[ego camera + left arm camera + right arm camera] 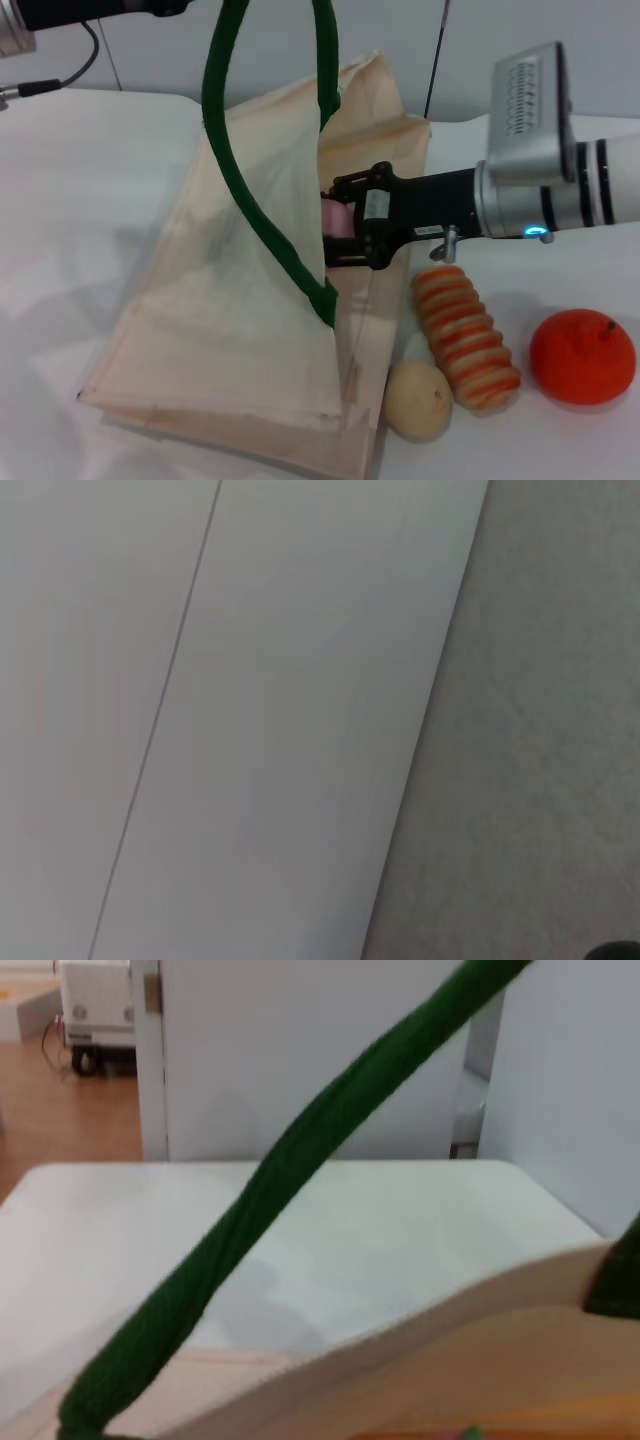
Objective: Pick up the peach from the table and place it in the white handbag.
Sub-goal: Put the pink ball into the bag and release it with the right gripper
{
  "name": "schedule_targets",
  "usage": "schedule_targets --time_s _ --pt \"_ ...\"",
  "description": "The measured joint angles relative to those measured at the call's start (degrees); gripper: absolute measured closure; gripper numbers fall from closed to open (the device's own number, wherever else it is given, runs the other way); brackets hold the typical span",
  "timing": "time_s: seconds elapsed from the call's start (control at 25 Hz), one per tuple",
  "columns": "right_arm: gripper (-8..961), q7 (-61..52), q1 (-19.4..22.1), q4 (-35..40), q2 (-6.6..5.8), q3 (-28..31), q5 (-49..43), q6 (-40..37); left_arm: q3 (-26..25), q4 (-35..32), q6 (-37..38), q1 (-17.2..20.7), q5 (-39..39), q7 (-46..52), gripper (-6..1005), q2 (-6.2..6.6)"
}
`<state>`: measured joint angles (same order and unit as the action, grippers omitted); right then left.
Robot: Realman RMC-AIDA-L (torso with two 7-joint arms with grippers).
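Note:
The white handbag (230,330) lies on the table with one side pulled up by its dark green handle (225,150), which runs out of the top of the head view. My left arm (100,8) is at the top left, near where the handle leaves the view. My right gripper (337,226) reaches in from the right and is shut on the pink peach (333,218) at the bag's open mouth, partly behind the raised cloth. The right wrist view shows the handle (300,1160) and the bag's cream edge (450,1360) close up.
To the right of the bag on the white table (60,200) lie a beige round ball (418,400), an orange-and-cream ridged object (465,340) and a bright orange fruit (582,357). The left wrist view shows pale panels and a grey surface.

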<state>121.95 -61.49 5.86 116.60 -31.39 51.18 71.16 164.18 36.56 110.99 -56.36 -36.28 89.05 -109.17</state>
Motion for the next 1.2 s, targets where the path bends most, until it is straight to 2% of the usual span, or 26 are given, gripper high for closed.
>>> schedule_targets --time_s 0.16,0.48,0.68,0.92,1.12,1.2 --pt "426 0.4 -1.2 -1.6 0.04 -0.9 0.1 -1.5 0.0 0.0 -0.1 -0.2 0.0 -0.1 852 -0.05" --pt "431 0.9 -1.2 -2.0 0.2 -0.6 0.7 -1.5 0.0 0.0 -0.1 -0.2 0.0 -0.2 849 -0.16" --pt "379 0.9 -1.2 -2.4 0.21 -0.7 0.8 -1.6 0.0 0.0 -0.2 -0.1 0.0 -0.3 848 -0.24" --pt "175 0.9 -1.1 -2.4 0.2 -0.6 0.8 -1.7 0.0 0.0 -0.2 0.0 0.0 -0.3 846 -0.25" --pt "59 0.9 -0.9 -2.3 0.2 -0.5 0.8 -1.8 0.0 0.0 -0.2 0.0 -0.1 -0.3 844 -0.25" --pt "59 0.8 -0.9 -2.3 0.18 -0.5 0.8 -2.5 0.0 0.0 -0.2 0.1 -0.1 -0.2 843 -0.25"
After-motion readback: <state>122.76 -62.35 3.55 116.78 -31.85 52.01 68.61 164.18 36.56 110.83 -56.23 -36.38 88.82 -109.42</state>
